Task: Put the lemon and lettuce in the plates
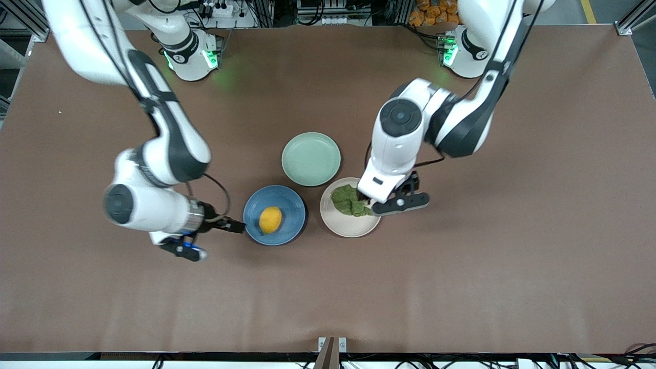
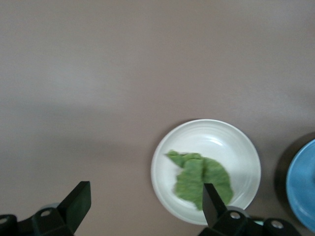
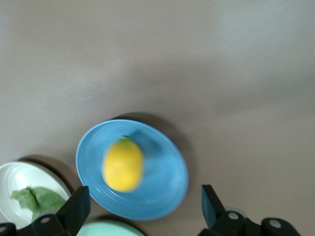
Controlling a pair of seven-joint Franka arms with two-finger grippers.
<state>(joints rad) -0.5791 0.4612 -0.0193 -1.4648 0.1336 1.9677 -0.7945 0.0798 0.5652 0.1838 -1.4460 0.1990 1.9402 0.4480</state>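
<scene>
Front view shows both jaws; the wrist views show each pair wide, holding nothing. Lemon (image 1: 270, 219) lies in blue plate (image 1: 287, 230); right gripper (image 3: 142, 211) beside it. Lettuce (image 1: 349, 201) lies in beige plate (image 1: 348, 225), left gripper (image 2: 145, 206) above its edge.

My front camera sits high across the table (image 1: 538, 277), facing both robot bases and taking in the whole top. My left wrist camera looks straight down from close above, past its own open fingers (image 2: 76, 204), onto the beige plate (image 2: 241, 147). My right wrist camera points down just as near over the blue plate (image 3: 170, 182). Both wrist views catch an edge of the other's plate, and the front view covers both plates
</scene>
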